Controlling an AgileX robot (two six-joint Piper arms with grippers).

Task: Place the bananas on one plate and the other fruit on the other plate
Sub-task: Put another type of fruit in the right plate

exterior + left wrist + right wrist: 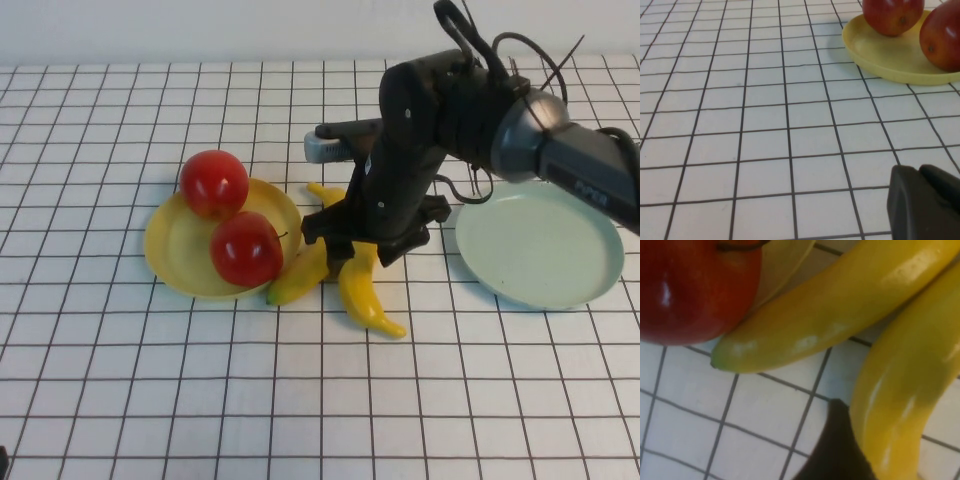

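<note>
Two yellow bananas lie on the table between the plates, one [365, 295] nearer the front and one [300, 278] against the pale yellow plate [175, 245]. Two red apples [214, 183] [246, 248] sit on that plate. The pale blue-green plate [540, 245] at the right is empty. My right gripper [350, 250] is down over the front banana [900, 390]. One dark finger [840, 450] is beside it and the other finger is hidden. My left gripper [920, 172] is shut and empty, low over the table left of the yellow plate [890, 60].
The table is a white cloth with a black grid. My right arm [520, 130] reaches in from the right, above the blue-green plate's back-left rim. Cables loop above the arm at the back.
</note>
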